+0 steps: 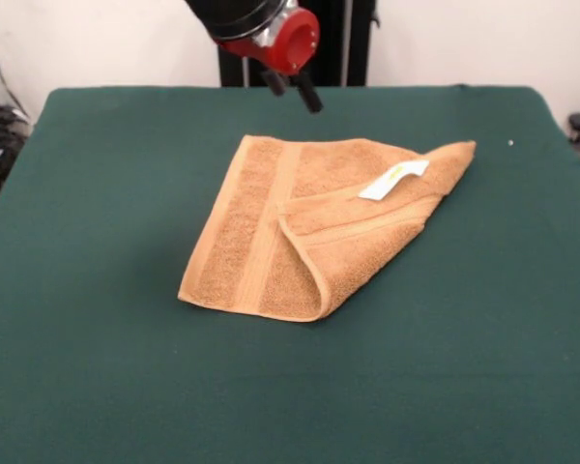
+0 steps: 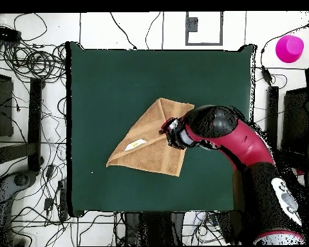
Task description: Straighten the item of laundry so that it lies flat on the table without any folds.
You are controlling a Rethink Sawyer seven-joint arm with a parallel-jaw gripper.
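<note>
We cannot read any text, number or brand here. The white label (image 1: 393, 180) on the folded towel (image 1: 309, 227) carries only a small yellowish mark near its upper end, too small for us to read.

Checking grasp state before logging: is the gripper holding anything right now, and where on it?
Nothing is held. The gripper hangs open above the table, clear of the folded towel, with nothing between its fingers.
</note>
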